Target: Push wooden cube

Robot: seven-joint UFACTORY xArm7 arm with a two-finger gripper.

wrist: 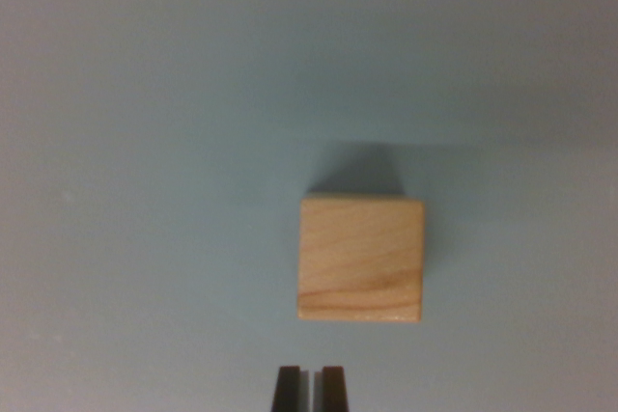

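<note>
Sitting on the pale bench [145, 142], the wooden cube [361, 259] lies just beyond the claw [309, 388], whose tips are nearly closed, holding nothing.

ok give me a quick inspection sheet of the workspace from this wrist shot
Surface: plain pale grey-blue table, matte, no marks that can be made out in the blurred picture.
Job's things: one wooden cube, lying flat, grain showing on its top face, a soft shadow above it in the picture.
Clutter: nothing seen.
Grippers: gripper at the bottom edge, two dark fingertips close together with a narrow slit between them, nothing held. It sits below the cube and a little toward the wrist view's left of the cube's middle, apart from it.
Cables: nothing seen.
Surroundings: nothing seen beyond the table.
</note>
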